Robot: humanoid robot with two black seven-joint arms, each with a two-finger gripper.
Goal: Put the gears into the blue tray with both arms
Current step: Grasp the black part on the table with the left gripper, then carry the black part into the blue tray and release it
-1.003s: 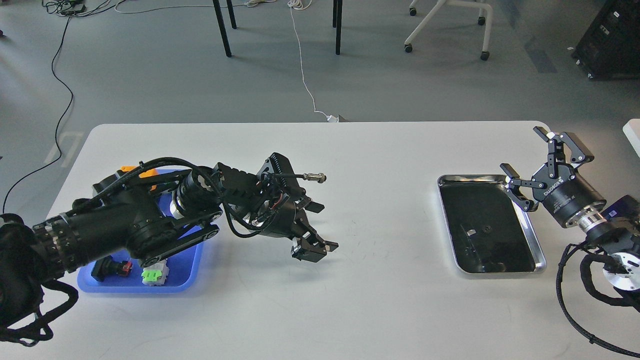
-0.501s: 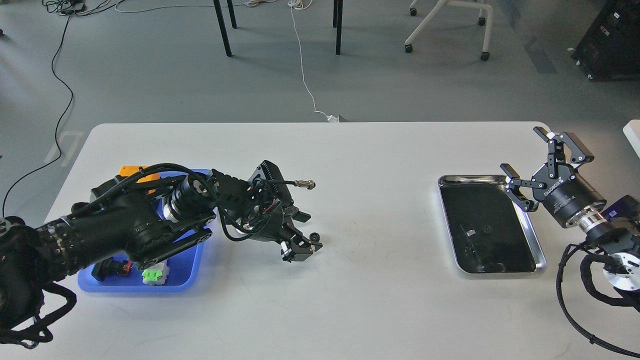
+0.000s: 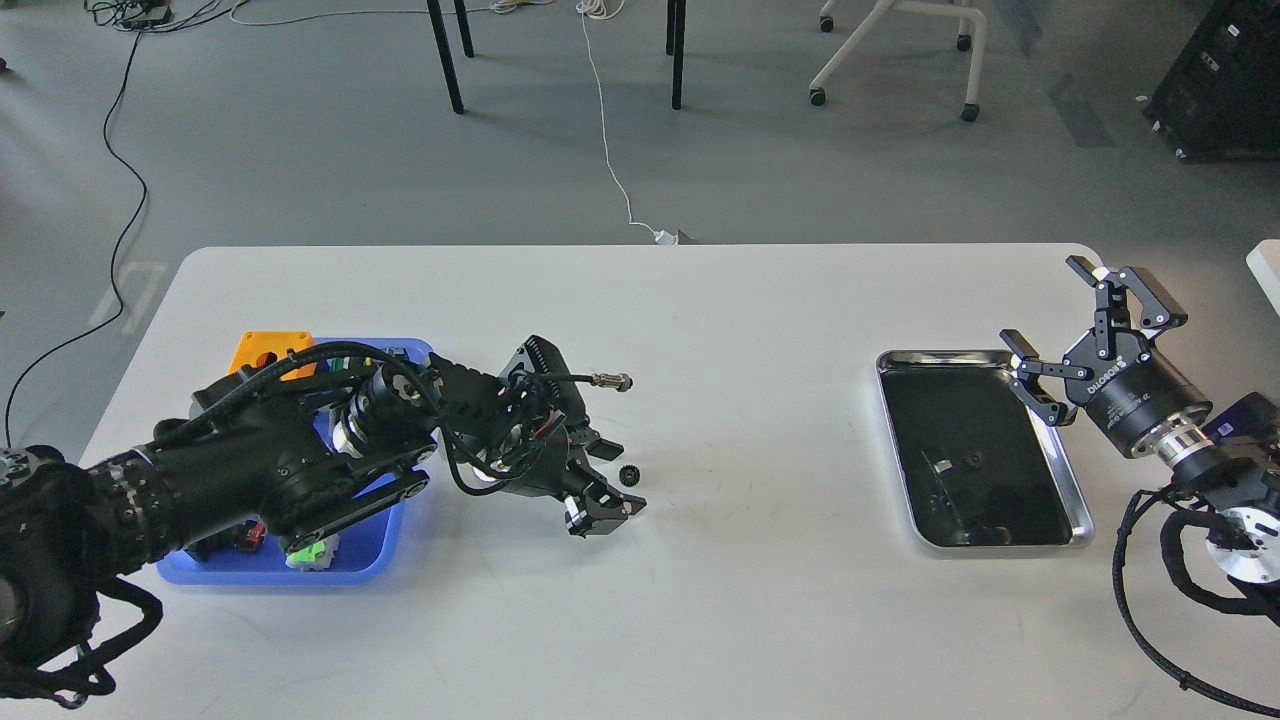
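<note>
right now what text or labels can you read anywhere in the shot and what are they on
"ROBOTIQ", white letters seen upside down on the black body of the right gripper.
Beside it on the same body, a smaller line of white print: too small to read.
No readable text on the left gripper, the blue tray, the steel tray or the orange part.

Our left arm (image 3: pixel 250 470) comes in low from the left, forearm nearly flat, wrist bent so the left gripper (image 3: pixel 608 478) points mostly down, tilted to the right. Its jaws are spread, one finger (image 3: pixel 603 447) further from us, the other (image 3: pixel 600 510) nearer. Our right arm (image 3: pixel 1215 490) enters from the right edge, wrist angled up and left. Right gripper (image 3: pixel 1058 322) is raised, jaws wide apart, nothing between them.
</note>
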